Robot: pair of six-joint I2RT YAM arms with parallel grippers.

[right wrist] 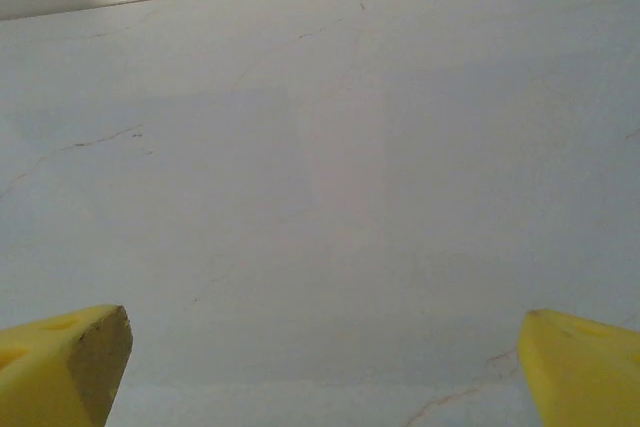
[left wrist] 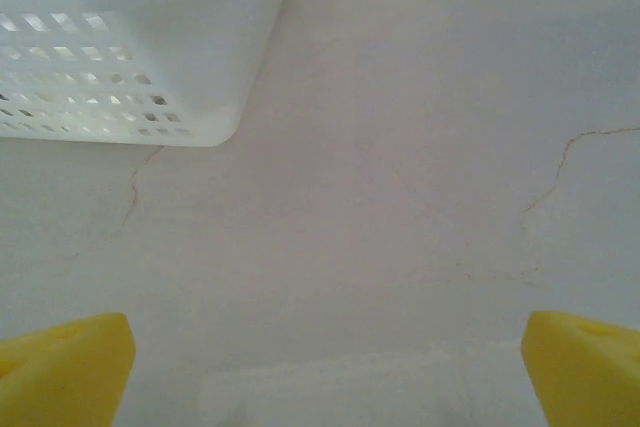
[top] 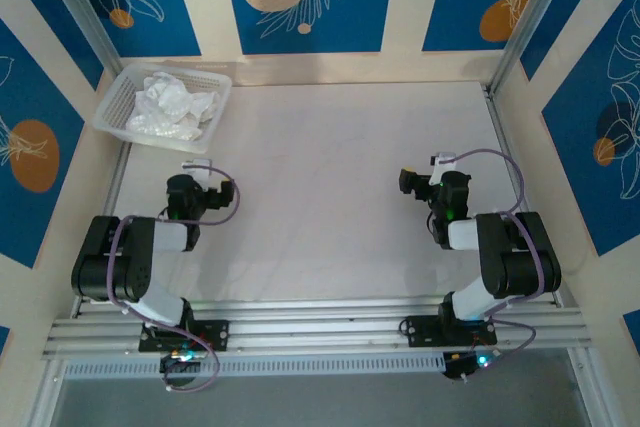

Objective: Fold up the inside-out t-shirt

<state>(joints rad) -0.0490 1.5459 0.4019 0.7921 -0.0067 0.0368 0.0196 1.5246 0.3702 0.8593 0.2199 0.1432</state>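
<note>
Both spread wide, left claw (left wrist: 325, 367), right claw (right wrist: 325, 362), t-shirt (top: 170, 107) crumpled in basket (top: 110, 94)

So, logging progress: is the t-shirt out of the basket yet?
Not out: the t-shirt lies crumpled inside the basket, at the far left corner of the table.

The left gripper (left wrist: 325, 362) gapes wide near the mesh basket (left wrist: 150, 67).
</note>
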